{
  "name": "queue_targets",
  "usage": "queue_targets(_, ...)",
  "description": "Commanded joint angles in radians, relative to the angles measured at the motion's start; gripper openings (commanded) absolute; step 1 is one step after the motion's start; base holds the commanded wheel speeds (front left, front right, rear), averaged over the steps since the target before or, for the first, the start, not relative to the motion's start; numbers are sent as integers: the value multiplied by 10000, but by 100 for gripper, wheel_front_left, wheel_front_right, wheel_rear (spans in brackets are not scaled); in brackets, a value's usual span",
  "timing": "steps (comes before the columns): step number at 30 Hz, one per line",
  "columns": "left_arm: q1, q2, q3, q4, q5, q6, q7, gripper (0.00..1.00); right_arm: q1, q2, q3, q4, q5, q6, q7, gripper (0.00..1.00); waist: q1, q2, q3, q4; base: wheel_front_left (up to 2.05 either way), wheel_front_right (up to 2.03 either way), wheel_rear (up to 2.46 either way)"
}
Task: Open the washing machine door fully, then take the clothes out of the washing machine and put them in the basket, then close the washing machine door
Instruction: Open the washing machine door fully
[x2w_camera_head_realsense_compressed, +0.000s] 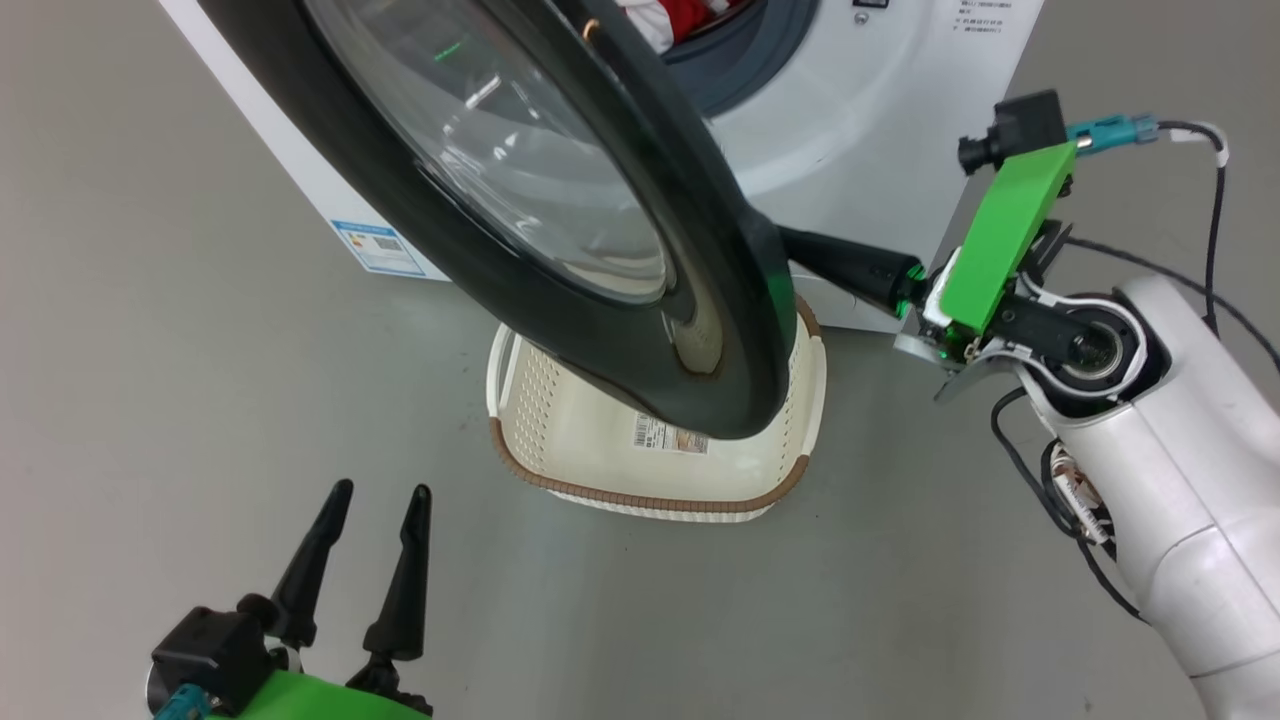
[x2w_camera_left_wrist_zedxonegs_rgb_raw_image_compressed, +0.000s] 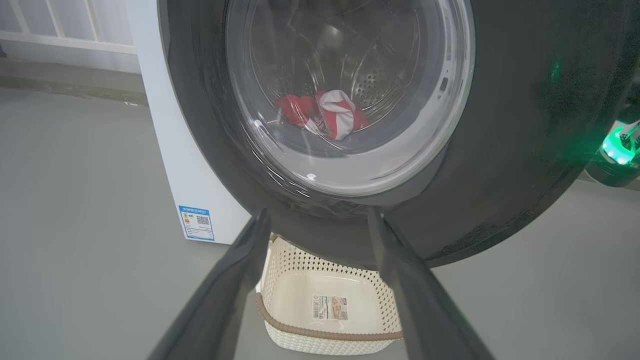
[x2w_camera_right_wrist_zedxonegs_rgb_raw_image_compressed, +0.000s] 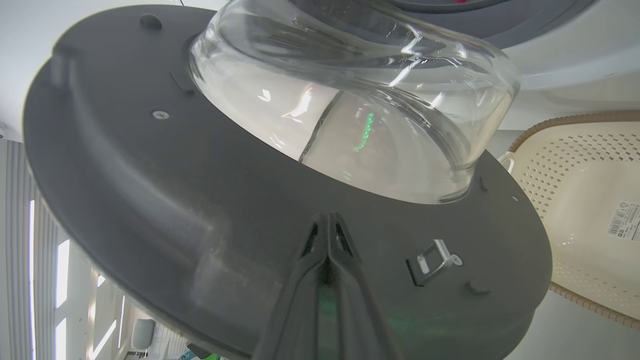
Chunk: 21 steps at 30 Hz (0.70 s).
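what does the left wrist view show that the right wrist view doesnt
Left wrist, not right wrist: the glossy black outer face of the large round washing machine door, red and white fabric clothes plain through its bulging glass bowl (the right wrist gives at most a red sliver), the blue label on the big white washing machine, the open left pincer.
Right wrist, not left wrist: the door's matte inner face, its metal latch, the shut right pincer reaching to it.
Both: the door's glass bowl and the cream perforated plastic basket below.
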Motion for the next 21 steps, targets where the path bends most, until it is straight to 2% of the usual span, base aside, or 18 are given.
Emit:
queue_targets(1,27,145,339,-210,138,-56,-80,100,211,225,127,-345,60,77,81,0,-1,0,-110,32,0,0,0)
queue_targets(9,155,114,394,-282,188,-56,-80,100,450,393,144,-406,40,77,306,0,-1,0,-246,67,0,0,0)
queue_targets(16,106,139,356,-331,172,-56,-80,100,445,405,-33,-419,-345,77,-195,0,-1,0,-243,50,0,0,0)
queue_targets(17,98,152,347,-340,163,-56,-80,100,461,386,-44,-418,-416,77,-269,6,-1,0,-244,33,0,0,0)
queue_targets(19,78,186,322,-350,137,-56,-80,100,530,319,-44,-404,-610,77,-471,37,-1,0,-266,-9,0,0,0)
queue_targets(20,74,207,306,-352,126,-56,-80,100,602,303,-36,-404,-675,77,-554,48,-1,0,-287,-34,0,0,0)
queue_targets(21,73,229,290,-353,118,-56,-80,100,686,271,-31,-416,-752,77,-658,67,-1,0,-310,-61,0,0,0)
